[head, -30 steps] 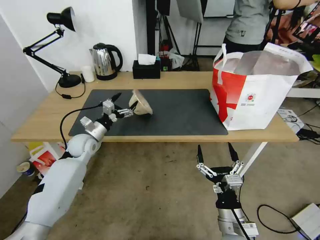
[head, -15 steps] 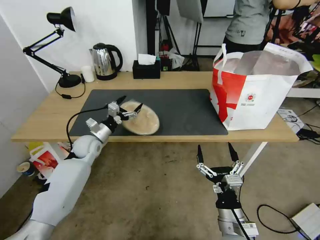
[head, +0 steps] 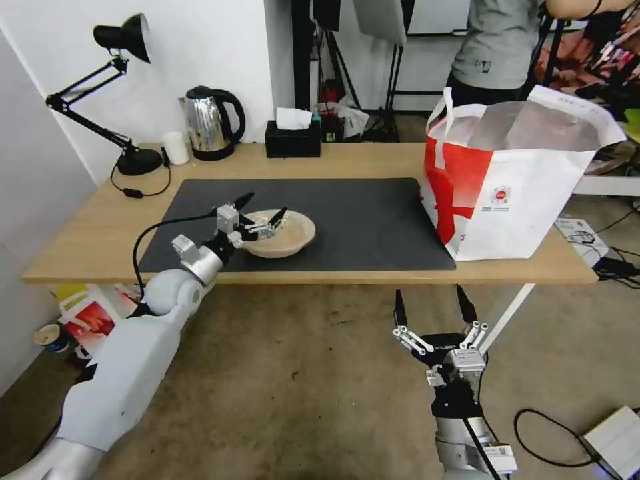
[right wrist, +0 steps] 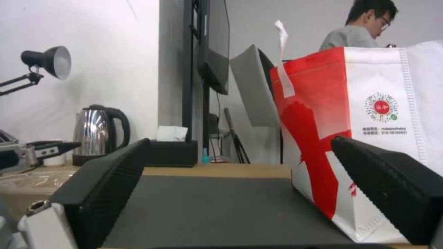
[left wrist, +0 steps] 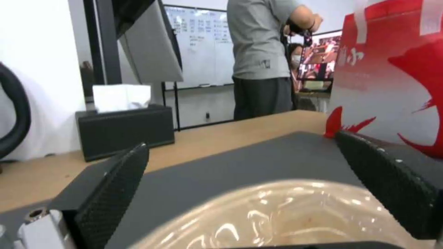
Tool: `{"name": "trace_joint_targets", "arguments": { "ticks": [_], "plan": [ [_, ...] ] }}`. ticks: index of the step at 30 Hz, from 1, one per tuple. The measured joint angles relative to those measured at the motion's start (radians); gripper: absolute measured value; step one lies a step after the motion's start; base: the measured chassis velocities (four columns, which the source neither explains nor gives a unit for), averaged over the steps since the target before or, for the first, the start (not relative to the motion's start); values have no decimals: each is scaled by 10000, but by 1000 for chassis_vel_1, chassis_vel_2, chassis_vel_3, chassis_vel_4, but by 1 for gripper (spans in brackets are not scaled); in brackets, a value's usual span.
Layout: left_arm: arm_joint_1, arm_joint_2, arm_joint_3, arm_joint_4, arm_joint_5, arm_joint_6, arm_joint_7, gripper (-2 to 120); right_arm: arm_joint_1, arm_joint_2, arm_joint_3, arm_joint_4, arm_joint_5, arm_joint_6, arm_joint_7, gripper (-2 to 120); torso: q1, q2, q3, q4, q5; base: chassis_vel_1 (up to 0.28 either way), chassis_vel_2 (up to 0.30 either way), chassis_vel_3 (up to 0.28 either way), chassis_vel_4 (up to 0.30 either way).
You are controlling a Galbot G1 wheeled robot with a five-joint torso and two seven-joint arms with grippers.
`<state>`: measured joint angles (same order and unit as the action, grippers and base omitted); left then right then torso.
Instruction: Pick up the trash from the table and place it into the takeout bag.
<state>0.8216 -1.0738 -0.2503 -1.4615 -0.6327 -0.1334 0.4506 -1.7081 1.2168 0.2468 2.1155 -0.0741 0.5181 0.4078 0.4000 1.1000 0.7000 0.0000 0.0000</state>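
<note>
While the beige pulp bowl (head: 279, 233) lies on the mat, left of centre in the head view, the left gripper (head: 261, 211) is spread over its far-left side; bagging in the takeout bag (head: 527, 193) remains undone. Lower right, the right gripper (head: 431, 308) is parked, jaws apart.

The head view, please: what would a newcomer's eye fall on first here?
First, the big white-and-red takeout bag standing open at the right end of the table, its foil lining showing. Next, the left tool, fingers spread over the far-left side of the beige pulp bowl sitting upright on the dark mat. The right tool waits open, below the table's front edge.
</note>
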Motion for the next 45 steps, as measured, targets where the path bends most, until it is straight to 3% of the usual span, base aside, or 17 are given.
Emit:
{"name": "trace_joint_targets", "arguments": {
  "ticks": [12,15,33,45],
  "plan": [
    [34,827,-211,-451,331,-28,132,100,0,0,0,0,0,0,0,100,0,0,0,-1,0,0,0,0,0],
    [349,1213,-486,-686,808,-127,434,100,0,0,0,0,0,0,0,100,0,0,0,2,0,0,0,0,0],
    [889,2106,-1337,-1464,2106,-214,1717,100,0,0,1,0,0,0,0,100,0,0,0,0,0,0,0,0,0],
    [481,2291,-1147,-1243,2687,-261,2138,100,0,0,0,0,0,0,0,100,0,0,0,-1,0,0,0,0,0]
  ]
}}
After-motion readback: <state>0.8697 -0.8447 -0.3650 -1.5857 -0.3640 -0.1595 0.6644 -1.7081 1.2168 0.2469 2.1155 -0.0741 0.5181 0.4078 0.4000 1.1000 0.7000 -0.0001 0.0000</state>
